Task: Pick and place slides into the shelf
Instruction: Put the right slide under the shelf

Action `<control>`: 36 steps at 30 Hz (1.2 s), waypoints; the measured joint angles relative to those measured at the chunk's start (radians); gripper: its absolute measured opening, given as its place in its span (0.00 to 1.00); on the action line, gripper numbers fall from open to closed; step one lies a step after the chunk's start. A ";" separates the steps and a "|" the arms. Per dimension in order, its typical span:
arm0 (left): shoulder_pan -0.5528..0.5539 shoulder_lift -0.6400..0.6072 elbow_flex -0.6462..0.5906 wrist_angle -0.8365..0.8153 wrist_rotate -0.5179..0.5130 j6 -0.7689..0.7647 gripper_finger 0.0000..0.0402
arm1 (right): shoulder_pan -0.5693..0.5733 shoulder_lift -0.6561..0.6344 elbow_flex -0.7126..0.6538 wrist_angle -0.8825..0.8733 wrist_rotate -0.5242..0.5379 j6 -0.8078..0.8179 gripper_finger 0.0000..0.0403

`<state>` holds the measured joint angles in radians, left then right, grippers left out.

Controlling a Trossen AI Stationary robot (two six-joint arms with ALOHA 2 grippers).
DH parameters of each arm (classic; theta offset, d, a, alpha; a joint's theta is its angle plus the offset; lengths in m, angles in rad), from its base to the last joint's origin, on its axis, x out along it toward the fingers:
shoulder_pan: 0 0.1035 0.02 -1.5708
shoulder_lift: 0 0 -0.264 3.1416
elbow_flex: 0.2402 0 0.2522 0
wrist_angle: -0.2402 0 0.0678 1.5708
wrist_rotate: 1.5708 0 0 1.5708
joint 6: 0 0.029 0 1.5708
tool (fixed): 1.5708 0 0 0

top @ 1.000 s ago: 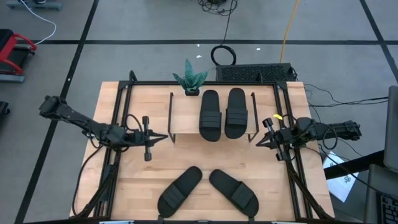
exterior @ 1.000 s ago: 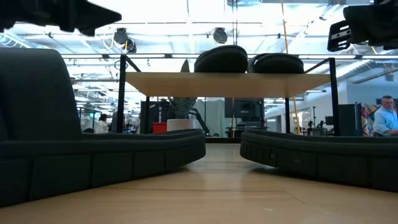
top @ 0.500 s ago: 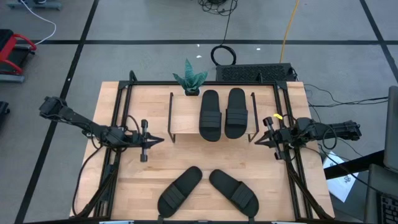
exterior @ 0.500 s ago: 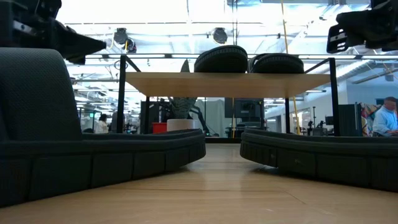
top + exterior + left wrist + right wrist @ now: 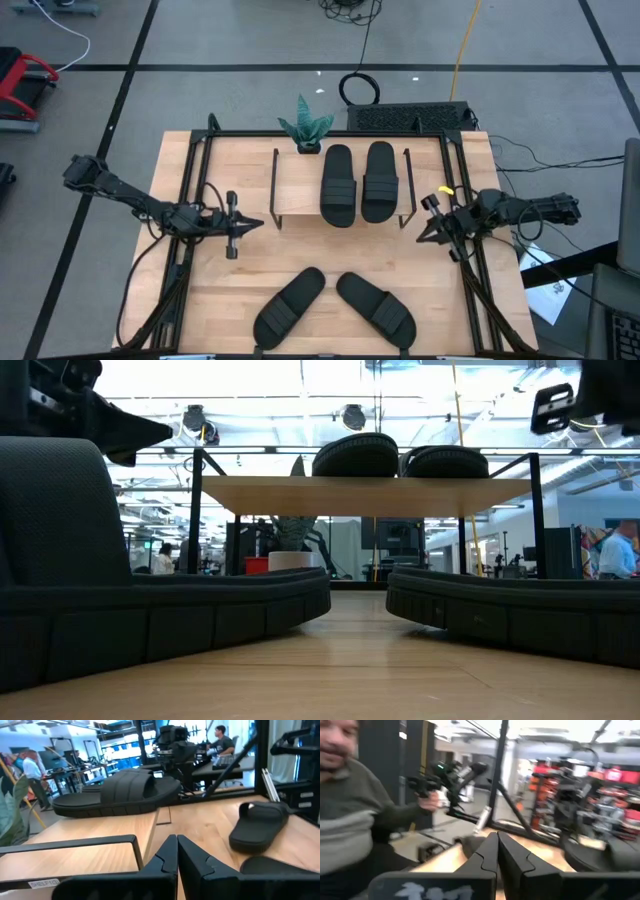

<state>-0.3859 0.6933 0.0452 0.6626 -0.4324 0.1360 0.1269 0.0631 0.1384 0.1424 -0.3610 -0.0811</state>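
Two black slides [image 5: 338, 185] [image 5: 379, 180] lie side by side on their soles on the shelf's [image 5: 300, 185] light wood top; the low view shows them as slides [image 5: 355, 457] [image 5: 445, 460] on that board [image 5: 360, 490]. Two more slides [image 5: 288, 305] [image 5: 377, 305] lie soles down on the table near its near edge. My left gripper [image 5: 258, 225] [image 5: 176, 840] hangs shut, just left of the shelf's left leg. My right gripper [image 5: 420, 237] [image 5: 496, 837] hangs shut, just right of the shelf's right leg. Neither touches anything.
A small green plant [image 5: 305, 130] stands at the table's far edge. Black frame rails [image 5: 190, 200] [image 5: 470, 270] run along the table's left and right sides. Bare wood [image 5: 330, 255] lies between shelf and near slides. A person shows in the right wrist view [image 5: 350, 820].
My left gripper has dropped lower and drawn back a little toward the table's left edge, staying shut. My right gripper has shifted slightly toward the near and right edges, tipping a little; its wrist view is blurred by motion. The slides have kept still.
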 joint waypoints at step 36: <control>0.000 0.000 0.001 0.046 -0.068 -0.022 0.05 | 1.226 1.155 0.603 -0.228 1.595 0.116 0.10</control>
<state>-0.3859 0.6933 0.0460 0.7082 -0.5003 0.1141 1.3533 1.2177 0.7414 -0.0853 1.2339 0.0352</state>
